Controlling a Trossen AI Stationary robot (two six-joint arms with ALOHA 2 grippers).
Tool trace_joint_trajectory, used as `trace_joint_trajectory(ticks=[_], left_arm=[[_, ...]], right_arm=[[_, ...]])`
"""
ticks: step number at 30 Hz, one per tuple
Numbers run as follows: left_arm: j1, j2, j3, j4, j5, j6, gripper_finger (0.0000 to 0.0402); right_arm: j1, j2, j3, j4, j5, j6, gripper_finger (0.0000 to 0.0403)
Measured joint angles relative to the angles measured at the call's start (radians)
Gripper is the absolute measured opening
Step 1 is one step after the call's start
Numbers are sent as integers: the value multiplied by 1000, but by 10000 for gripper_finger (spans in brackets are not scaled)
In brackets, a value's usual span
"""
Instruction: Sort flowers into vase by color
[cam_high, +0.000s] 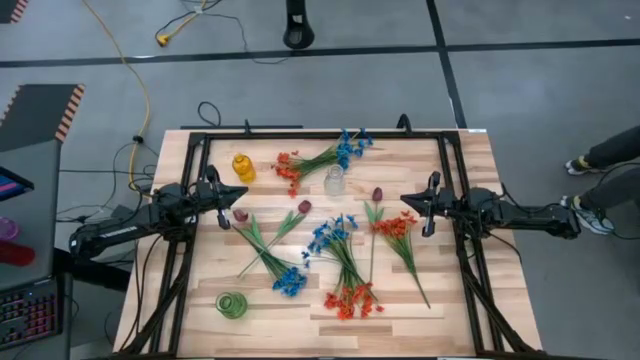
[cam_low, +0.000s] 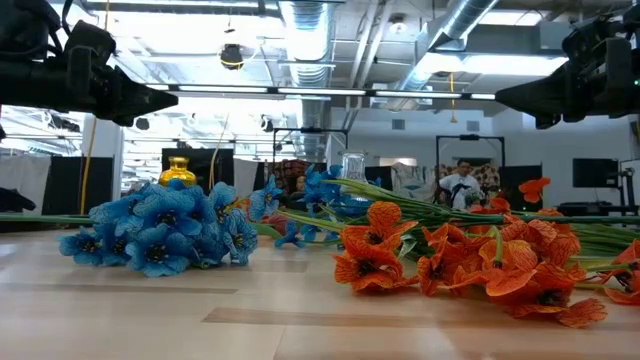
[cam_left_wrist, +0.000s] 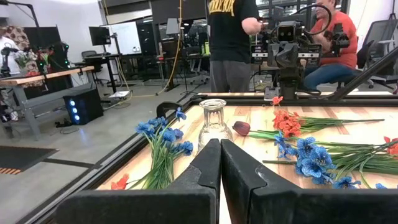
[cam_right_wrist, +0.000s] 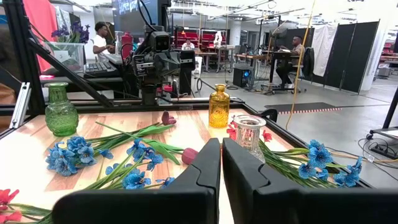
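Blue, orange-red and maroon flower sprigs lie flat on the wooden table (cam_high: 460, 300). A blue-and-orange bunch (cam_high: 320, 160) lies at the far side, beside the clear vase (cam_high: 334, 181). Maroon buds (cam_high: 304, 207) lie mid-table, and a blue cluster (cam_high: 290, 281) and an orange cluster (cam_high: 350, 299) lie near the front. An amber vase (cam_high: 243, 167) and a green vase (cam_high: 231, 305) stand at the left. My left gripper (cam_high: 243, 192) is shut and empty at the left. My right gripper (cam_high: 403, 200) is shut and empty at the right. Both hover above the table.
A black metal frame (cam_high: 200, 140) runs around the table's far, left and right sides. People sit and stand in the room beyond the table (cam_left_wrist: 231, 37). A person's feet (cam_high: 585, 190) show at the right of the table.
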Motion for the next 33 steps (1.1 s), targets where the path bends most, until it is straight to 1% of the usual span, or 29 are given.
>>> trace_joint_trajectory(ticks=[18, 21, 23, 26, 29, 33], left_arm=[[0, 0, 0, 6, -1, 0, 0], [0, 0, 0, 6, -2, 0, 0], [0, 0, 0, 6, -2, 0, 0], [0, 0, 0, 6, -2, 0, 0], [0, 0, 0, 6, -3, 0, 6], [0, 0, 0, 6, -26, -9, 27]], right_arm=[[0, 0, 2, 18, 1, 1, 47], [0, 0, 13, 10, 0, 69, 57], [0, 0, 32, 14, 1, 126, 73], [0, 0, 56, 18, 0, 136, 111], [0, 0, 80, 12, 0, 135, 166], [0, 0, 140, -32, 1, 143, 250]])
